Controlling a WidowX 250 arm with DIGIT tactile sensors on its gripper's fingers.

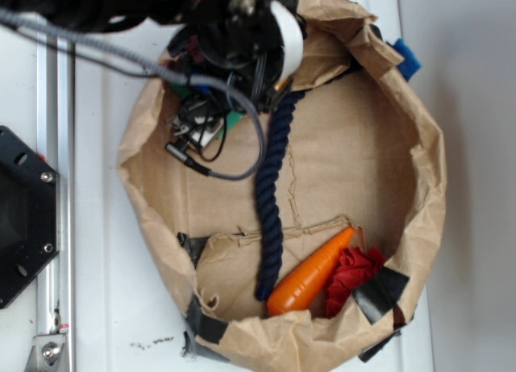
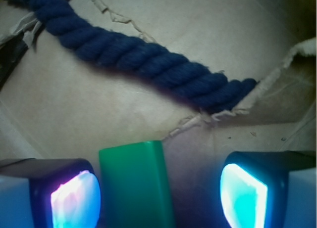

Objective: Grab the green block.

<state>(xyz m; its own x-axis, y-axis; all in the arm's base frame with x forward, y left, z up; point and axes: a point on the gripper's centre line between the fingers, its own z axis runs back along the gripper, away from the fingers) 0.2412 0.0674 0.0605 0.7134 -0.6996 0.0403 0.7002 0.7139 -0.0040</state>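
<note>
my fingers (image 2: 159, 196) are spread wide around the green block (image 2: 134, 183), which sits nearer the left pad, rope (image 2: 143, 60) at 12 o'clock.

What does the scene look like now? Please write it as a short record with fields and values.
container: brown paper bag, cut low, lying open on a white surface
gripper: gripper open, low over the bag floor
green block: green block between the two fingers, nearer one of them, not clamped
rope: dark blue rope lying on the paper beyond the block
other items: orange carrot and red cloth at the opposite end of the bag
</note>
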